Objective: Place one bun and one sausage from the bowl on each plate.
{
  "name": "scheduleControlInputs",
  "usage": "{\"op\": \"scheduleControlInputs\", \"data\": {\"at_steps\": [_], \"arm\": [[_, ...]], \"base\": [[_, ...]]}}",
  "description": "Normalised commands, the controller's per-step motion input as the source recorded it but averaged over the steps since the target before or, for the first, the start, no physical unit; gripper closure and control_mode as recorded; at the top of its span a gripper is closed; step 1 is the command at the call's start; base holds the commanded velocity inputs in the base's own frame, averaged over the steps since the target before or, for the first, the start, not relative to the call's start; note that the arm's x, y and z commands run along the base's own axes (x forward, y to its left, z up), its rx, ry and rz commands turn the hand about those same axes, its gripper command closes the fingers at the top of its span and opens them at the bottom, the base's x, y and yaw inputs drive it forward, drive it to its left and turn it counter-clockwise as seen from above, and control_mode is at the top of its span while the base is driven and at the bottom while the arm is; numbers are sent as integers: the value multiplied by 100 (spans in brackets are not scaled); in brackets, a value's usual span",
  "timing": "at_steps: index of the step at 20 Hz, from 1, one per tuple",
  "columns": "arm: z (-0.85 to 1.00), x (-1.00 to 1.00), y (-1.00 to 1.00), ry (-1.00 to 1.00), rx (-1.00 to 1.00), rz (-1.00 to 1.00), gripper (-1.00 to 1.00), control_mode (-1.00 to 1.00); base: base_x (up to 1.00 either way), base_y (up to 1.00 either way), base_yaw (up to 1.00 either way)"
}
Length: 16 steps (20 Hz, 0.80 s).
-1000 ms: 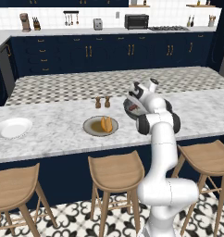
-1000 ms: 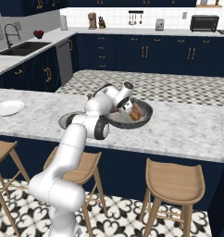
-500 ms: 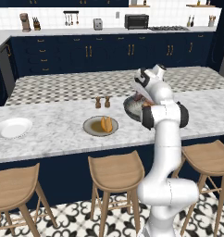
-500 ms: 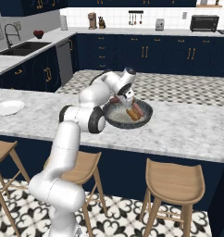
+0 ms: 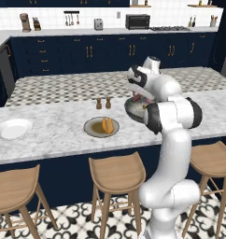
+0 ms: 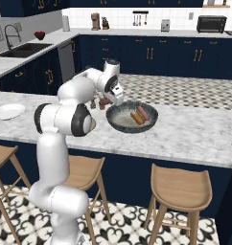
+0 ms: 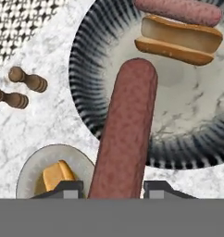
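Tool (image 7: 113, 187) is closed around a sausage (image 7: 125, 129), jaws narrow, gripping it at one end so most of its length sticks out ahead of the fingertips (image 7: 67, 189). It hangs above the near rim of the bowl (image 6: 119, 125), on the side facing the beige plate (image 5: 92, 127).

Left in the bowl: one bun (image 7: 178, 39) and a second sausage (image 7: 178, 10), side by side on the far side from the tool. The beige plate, beside the bowl on the surface (image 5: 54, 133), already has a bun (image 5: 107, 125) on it and no sausage. The white plate (image 5: 12, 129) sits well apart from the bowl, past the beige plate, and looks bare.

Risks, judged from here:
- End grip means a long lever; sausage could tilt or slip out during the carry.
- Round sausage may roll off the shallow beige plate if let go high or near the rim.
- Setting it down on top of the bun could knock the bun off centre.
- Two small shakers (image 7: 26, 81) stand behind the beige plate, near the bowl; a wide swing could clip them.
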Motion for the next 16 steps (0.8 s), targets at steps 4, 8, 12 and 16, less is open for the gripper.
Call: {"op": "scheduleControlInputs", "data": {"at_steps": [4, 8, 12, 16], "arm": [[28, -47, 100, 2, -21, 22, 100, -100], [6, -25, 100, 6, -19, 33, 100, -100], [3, -7, 99, 10, -5, 28, 100, -100], [0, 0, 87, 12, 0, 23, 100, -100]], "base": [[0, 0, 0], [0, 0, 0], [0, 0, 0], [0, 0, 0]]}}
